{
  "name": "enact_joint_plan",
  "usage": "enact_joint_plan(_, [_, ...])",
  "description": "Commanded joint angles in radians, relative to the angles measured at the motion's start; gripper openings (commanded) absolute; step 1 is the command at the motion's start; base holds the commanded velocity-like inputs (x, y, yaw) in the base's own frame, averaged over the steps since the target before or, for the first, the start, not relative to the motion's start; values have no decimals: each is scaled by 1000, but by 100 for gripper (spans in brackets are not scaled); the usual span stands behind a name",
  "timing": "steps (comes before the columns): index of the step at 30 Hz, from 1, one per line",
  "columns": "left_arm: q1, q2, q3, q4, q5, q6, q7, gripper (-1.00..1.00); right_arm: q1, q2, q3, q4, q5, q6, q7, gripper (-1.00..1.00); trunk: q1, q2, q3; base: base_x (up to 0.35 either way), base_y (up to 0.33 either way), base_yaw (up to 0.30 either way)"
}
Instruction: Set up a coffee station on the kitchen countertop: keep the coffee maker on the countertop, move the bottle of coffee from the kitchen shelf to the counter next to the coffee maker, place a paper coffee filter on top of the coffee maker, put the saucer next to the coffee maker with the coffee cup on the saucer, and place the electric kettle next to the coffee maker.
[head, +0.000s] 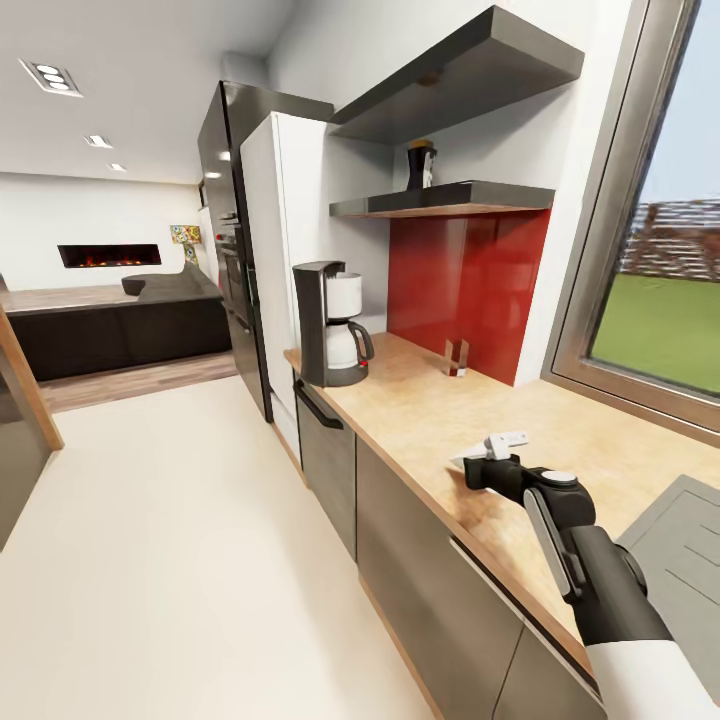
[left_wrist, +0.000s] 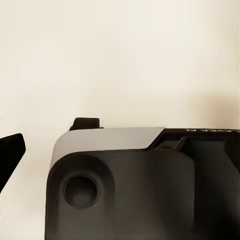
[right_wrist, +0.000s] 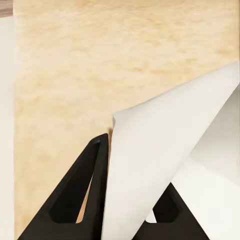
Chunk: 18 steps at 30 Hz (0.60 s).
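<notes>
We see the right gripper (right_wrist: 125, 200) clenched on the paper coffee filter (right_wrist: 160, 165), a thin white curling sheet pinched between its black triangular fingers (right_wrist: 80, 195); it hangs over the countertop (head: 420, 400), mottled light wood, near its front edge; further along, by the worktop's far end, stands the coffee maker (head: 330, 325), dark grey with white carafe; a small clear block (head: 457, 357) sits against the red backsplash (head: 470, 290); the bottle of coffee (head: 421, 164) rests on the kitchen shelf (head: 450, 198); whether the left gripper (left_wrist: 15, 150) is open, we cannot tell.

coffee maker (head: 330, 322) on countertop (head: 420, 400), right gripper (head: 487, 462) gripping paper coffee filter (head: 500, 443)
</notes>
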<state>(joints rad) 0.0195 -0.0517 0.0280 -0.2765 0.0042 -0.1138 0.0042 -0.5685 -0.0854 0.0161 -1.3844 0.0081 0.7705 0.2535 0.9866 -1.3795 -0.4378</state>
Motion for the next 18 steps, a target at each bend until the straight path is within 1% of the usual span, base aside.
enact_joint_plan(1, [0,0,3,-2,0,-1,0,100,-1,-1,1,-1,-2,5,0,-100,0,-1,-1,0,0,0])
enact_joint_plan(10, [0,0,3,-2,0,-1,0,100,-1,0,3,-6,-3,3,-2,-100,0,-1,-1,0,0,0])
enact_joint_plan(15, [0,0,3,-2,0,-1,0,100,-1,0,4,-48,-4,3,-2,-100,0,-1,-1,0,0,0])
enact_joint_plan(18, [0,0,3,-3,0,-1,0,100,0,0,4,-56,-5,3,-2,-100,0,-1,-1,0,0,0])
